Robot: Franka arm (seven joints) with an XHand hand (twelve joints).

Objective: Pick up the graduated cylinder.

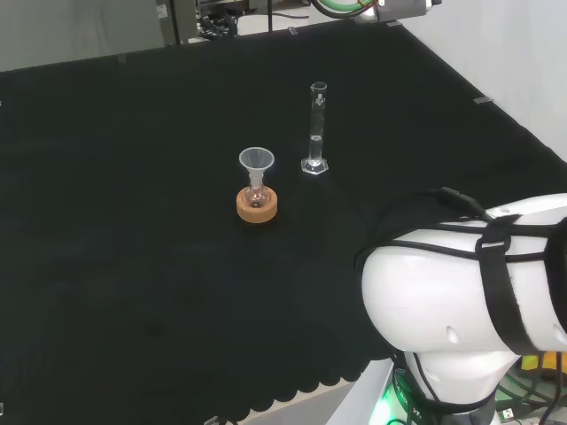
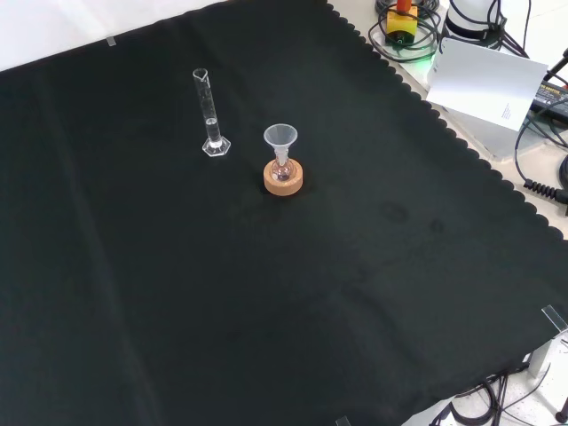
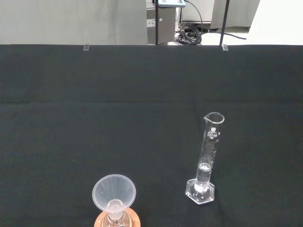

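A clear glass graduated cylinder [image 1: 315, 129] stands upright on its hexagonal foot near the middle of the black cloth. In the front view the cylinder [image 2: 209, 114] stands toward the upper left; in the wrist view the cylinder [image 3: 206, 161] is close, with a little liquid near its bottom. Nothing touches it. Next to it a small flask with a clear funnel [image 1: 256, 164] in its neck sits on a cork ring [image 1: 257, 205].
The arm's own white link [image 1: 469, 292] bulks at the head view's lower right. The funnel and cork ring [image 2: 283, 177] stand just right of the cylinder in the front view. Cables and a white box [image 2: 484, 75] lie beyond the cloth's scalloped edge.
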